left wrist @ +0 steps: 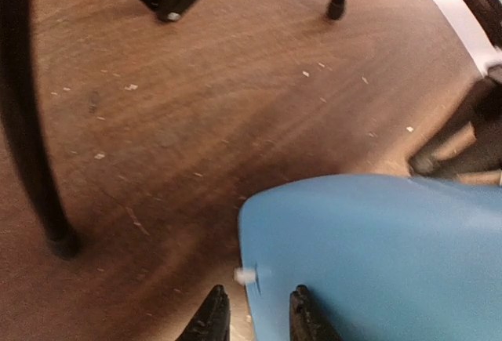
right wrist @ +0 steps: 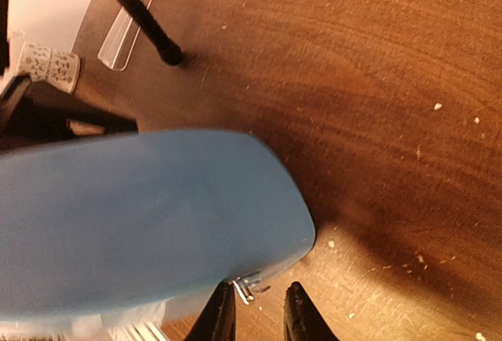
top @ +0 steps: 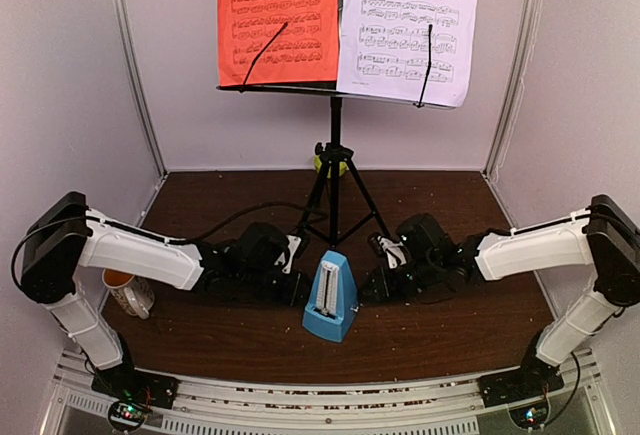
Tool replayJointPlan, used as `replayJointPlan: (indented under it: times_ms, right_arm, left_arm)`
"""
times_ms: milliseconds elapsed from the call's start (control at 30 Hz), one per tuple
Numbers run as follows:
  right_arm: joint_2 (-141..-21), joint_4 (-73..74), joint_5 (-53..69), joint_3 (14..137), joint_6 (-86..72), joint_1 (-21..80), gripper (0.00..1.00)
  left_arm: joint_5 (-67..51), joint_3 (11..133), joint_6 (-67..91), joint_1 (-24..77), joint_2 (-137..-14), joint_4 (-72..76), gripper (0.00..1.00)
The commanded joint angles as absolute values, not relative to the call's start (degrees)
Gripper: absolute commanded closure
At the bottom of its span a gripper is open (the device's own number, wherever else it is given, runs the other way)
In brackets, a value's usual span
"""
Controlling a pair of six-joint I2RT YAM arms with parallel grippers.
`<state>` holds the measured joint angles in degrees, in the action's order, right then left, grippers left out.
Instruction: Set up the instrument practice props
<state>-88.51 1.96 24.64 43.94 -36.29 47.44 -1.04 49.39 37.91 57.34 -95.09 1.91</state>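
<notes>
The left gripper (left wrist: 259, 321) is sitting left of centre, jaws narrowly apart astride a corner of the blue metronome (top: 330, 300); I cannot tell whether they are pinching it. The metronome is standing at lower centre, just below the music stand (top: 335, 155) tripod. The right gripper (right wrist: 259, 317) is hovering slightly open around a small metal tab (right wrist: 247, 286).
</notes>
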Motion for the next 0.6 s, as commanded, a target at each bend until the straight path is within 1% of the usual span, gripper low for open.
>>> replayJointPlan:
  times_ms: [0,233,400,567]
  right_arm:
    - [-90.4,0.3,24.1,47.1,-36.4,46.0,0.77]
    - [-93.3,0.3,25.3,51.7,-35.9,44.2,0.77]
    - [-93.1,3.9,26.3,54.4,-32.5,43.4,0.76]
    - [-89.2,8.6,26.2,53.9,-28.5,40.9,0.62]
  left_arm:
    - [-2.8,49.0,40.2,60.0,-95.3,7.0,0.71]
    - [-1.7,49.0,41.8,60.2,-95.7,8.5,0.72]
    - [0.3,48.2,43.2,60.2,-95.1,11.0,0.71]
    - [4.1,43.6,43.2,60.2,-90.8,15.2,0.70]
